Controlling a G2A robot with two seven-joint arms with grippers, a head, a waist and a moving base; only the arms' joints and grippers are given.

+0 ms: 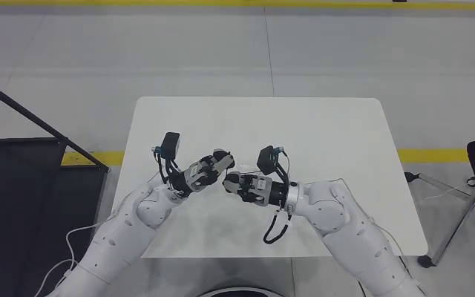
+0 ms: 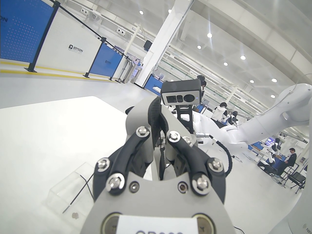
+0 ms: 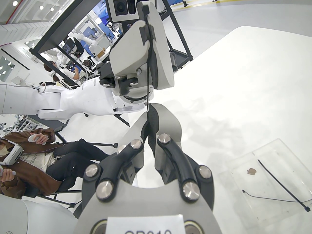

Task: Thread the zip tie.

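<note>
Top view: we see both arms meeting over the middle of the white table point(image 1: 334, 148), nearer the robot's edge. The left gripper point(image 1: 221, 163) and right gripper point(image 1: 233, 179) are nearly tip to tip, raised off the surface. The tie itself is too thin to make out from up here.

Left wrist view: the L fingers are pressed together w/ a thin black strap, the zip tie point(image 2: 161, 154), running btwn the pads. The right arm's wrist camera sits just beyond the left gripper point(image 2: 158, 116). Down on the table there's a clear tray point(image 2: 61, 188) w/ a loose tie point(image 2: 78, 192) lying in it (one end pokes past the tray's near edge, as far as we can tell).

Right wrist view: the right gripper point(image 3: 150, 122) is closed, pinching one end of the zip tie point(image 3: 147, 86). The strap runs straight and taut across the gap to the left gripper point(image 3: 146, 32), which clamps the other end btwn its black pads; the tie's blocky head sits at that far tip. So the tie hangs in the air, held at both ends, well clear of the table. The clear tray point(image 3: 280, 147) lies off to one side w/ two spare ties point(image 3: 280, 182) and a small brown fleck inside.
</note>
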